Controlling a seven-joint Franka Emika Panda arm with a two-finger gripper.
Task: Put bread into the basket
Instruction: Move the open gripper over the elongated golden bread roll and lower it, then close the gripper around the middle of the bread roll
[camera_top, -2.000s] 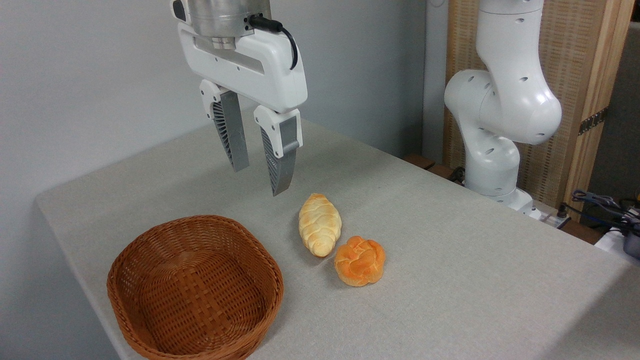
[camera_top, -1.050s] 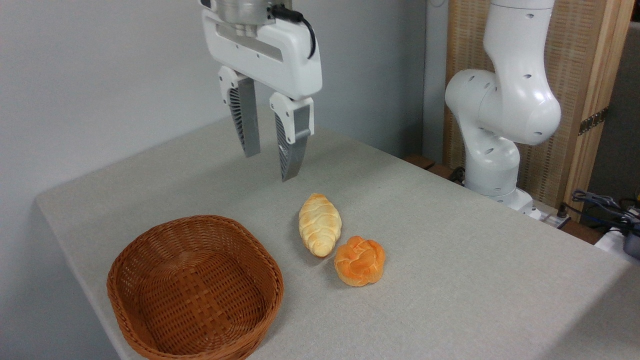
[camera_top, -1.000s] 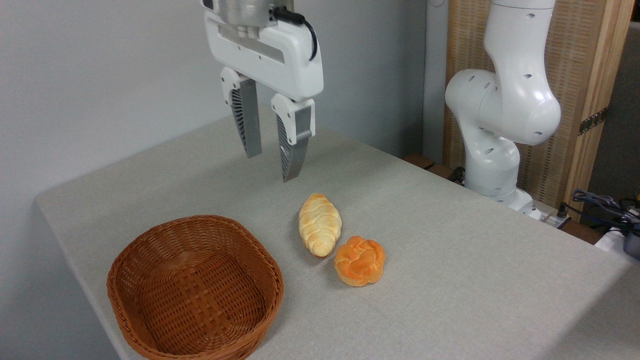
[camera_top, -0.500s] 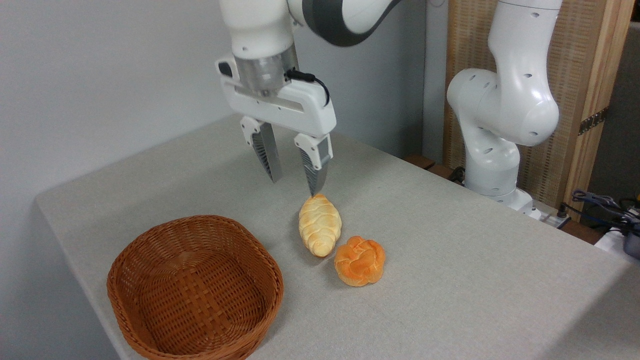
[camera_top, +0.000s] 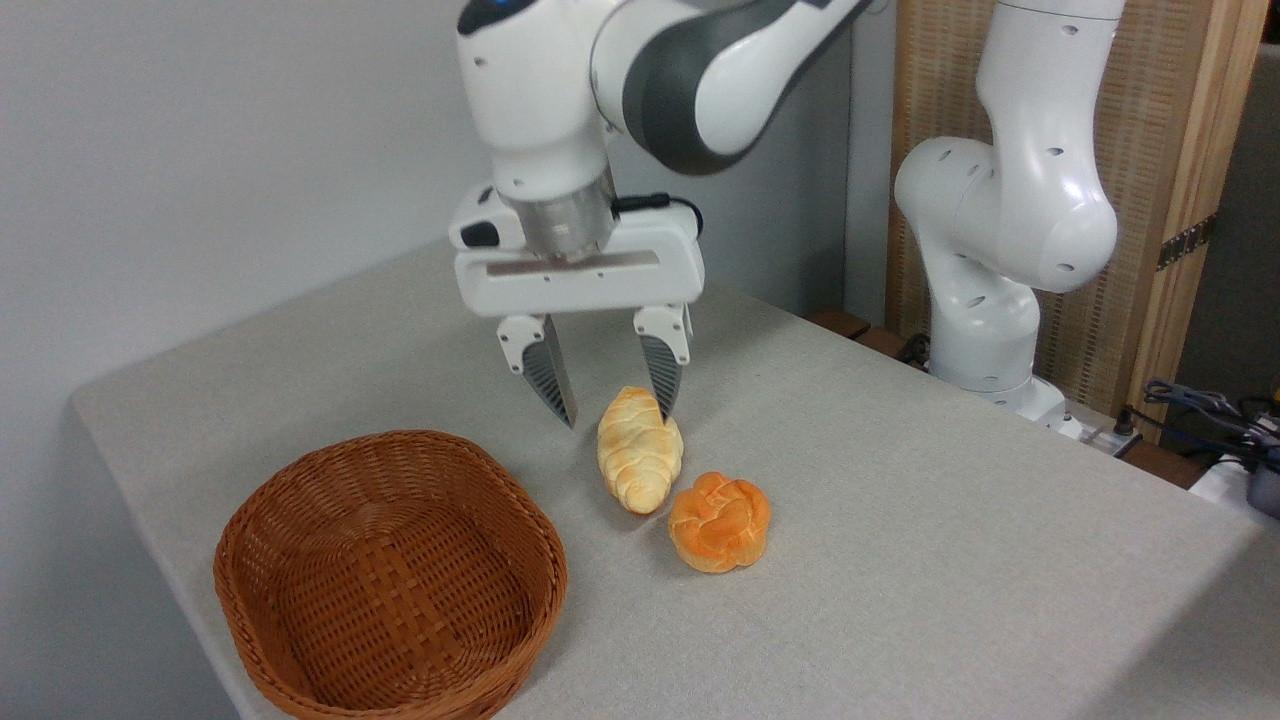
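Here, the brown woven wicker basket (camera_top: 390, 580) sits near left on the grey cloth-covered table (camera_top: 900, 500). The white two-finger gripper (camera_top: 617, 417), fingers spread, straddles the far tip of the pale braided loaf (camera_top: 639, 453); an orange knotted bun (camera_top: 719, 522) lies just right. No readable writing.

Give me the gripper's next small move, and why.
Probably lower straight down, then close. The gripper is open, fingers astride the far end of the bread, which lies untouched on the table. The basket holds nothing.
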